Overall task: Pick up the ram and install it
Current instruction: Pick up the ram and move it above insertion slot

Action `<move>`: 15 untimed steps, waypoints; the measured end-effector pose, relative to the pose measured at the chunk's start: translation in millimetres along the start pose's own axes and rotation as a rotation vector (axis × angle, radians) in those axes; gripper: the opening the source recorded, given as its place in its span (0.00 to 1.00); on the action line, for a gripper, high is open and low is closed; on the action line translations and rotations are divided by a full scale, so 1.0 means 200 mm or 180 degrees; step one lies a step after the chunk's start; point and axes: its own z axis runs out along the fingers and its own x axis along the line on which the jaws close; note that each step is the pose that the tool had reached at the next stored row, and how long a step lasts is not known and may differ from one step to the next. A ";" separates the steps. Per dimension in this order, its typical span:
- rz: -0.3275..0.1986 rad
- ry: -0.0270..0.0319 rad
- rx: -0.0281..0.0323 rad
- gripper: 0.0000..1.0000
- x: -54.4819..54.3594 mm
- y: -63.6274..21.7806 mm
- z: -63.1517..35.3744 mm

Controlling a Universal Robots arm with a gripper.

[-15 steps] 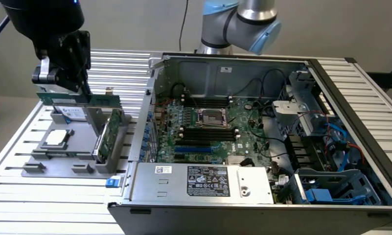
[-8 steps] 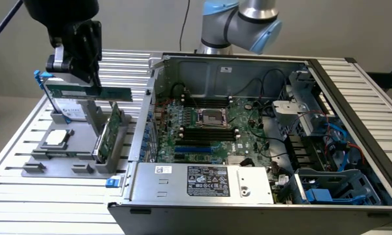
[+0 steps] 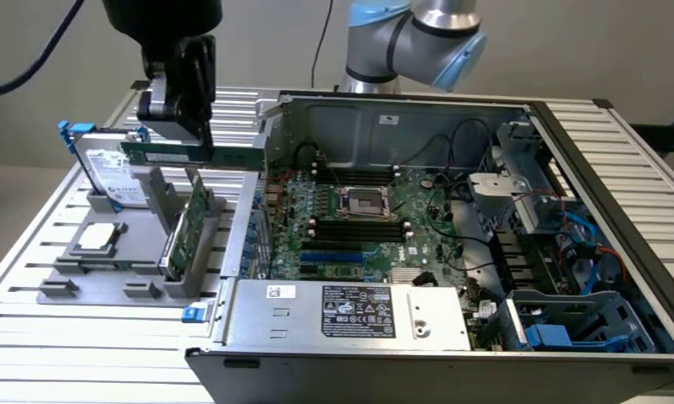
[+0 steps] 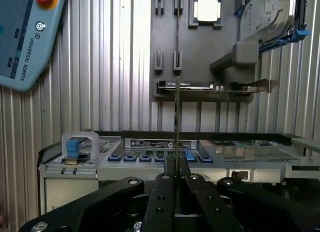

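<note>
As it hangs over the grey holder, tool nearly closed, pinching the ram

We count one arm carrying one gripper with two fingers. We count one ram. We count one table, one case, one motherboard and one power supply. We count one gray holder, one hard drive, one expansion card and one processor. In the wrist view we count one pendant.
</note>
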 end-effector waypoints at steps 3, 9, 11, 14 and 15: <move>0.0000 0.0000 0.0000 0.14 -0.01 -0.067 -0.002; 0.0000 0.0000 -0.0001 0.14 -0.03 -0.204 -0.007; 0.0000 -0.0001 -0.0001 0.14 -0.03 -0.249 -0.008; 0.0000 -0.0001 -0.0001 0.14 -0.04 -0.318 -0.010; 0.0000 -0.0001 -0.0001 0.14 -0.04 -0.341 -0.011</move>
